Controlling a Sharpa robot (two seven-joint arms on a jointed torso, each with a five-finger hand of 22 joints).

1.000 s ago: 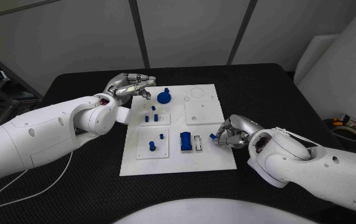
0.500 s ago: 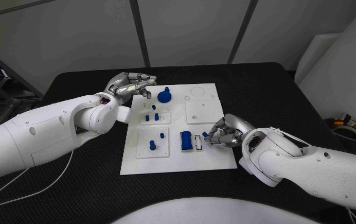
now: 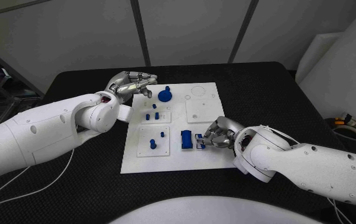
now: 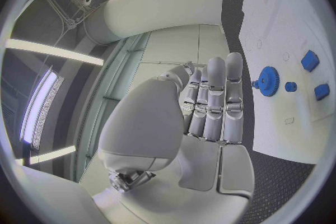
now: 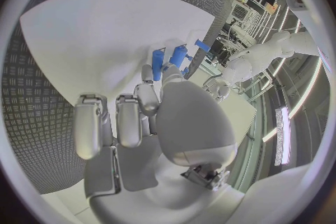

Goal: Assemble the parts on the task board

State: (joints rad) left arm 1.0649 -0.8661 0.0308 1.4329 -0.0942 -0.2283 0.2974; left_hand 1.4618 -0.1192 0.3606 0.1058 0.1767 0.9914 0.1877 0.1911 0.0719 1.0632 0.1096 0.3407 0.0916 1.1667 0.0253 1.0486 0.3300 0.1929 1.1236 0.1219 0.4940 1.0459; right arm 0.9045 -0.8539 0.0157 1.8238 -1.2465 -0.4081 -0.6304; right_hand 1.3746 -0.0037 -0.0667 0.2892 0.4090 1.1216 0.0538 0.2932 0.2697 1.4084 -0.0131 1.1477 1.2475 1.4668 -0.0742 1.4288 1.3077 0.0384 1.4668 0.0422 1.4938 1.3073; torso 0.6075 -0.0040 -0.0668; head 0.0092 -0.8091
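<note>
The white task board [image 3: 178, 163] lies mid-table. My right hand [image 3: 216, 135] rests over its right edge and pinches a small blue part [image 3: 199, 142] at its fingertips, right over the white slot beside the upright blue block [image 3: 185, 140]. In the right wrist view two blue pieces [image 5: 158, 62] stand just past my fingertips [image 5: 145, 75]; which of them is held is unclear. My left hand [image 3: 132, 86] hovers at the board's far left corner, holding nothing, with its fingers [image 4: 213, 102] side by side. A blue gear [image 3: 164, 96] [image 4: 268, 80] lies close to it.
Small blue pegs [image 3: 152, 116] stand in the left middle plate, and two more [image 3: 153, 143] in the near left plate. A bare white square plate [image 3: 203, 113] sits at the board's right. Black table [image 3: 260, 90] surrounds the board.
My right hand has moved left over the board, carrying the small blue part to the slot beside the blue block. The left hand has stayed put.
</note>
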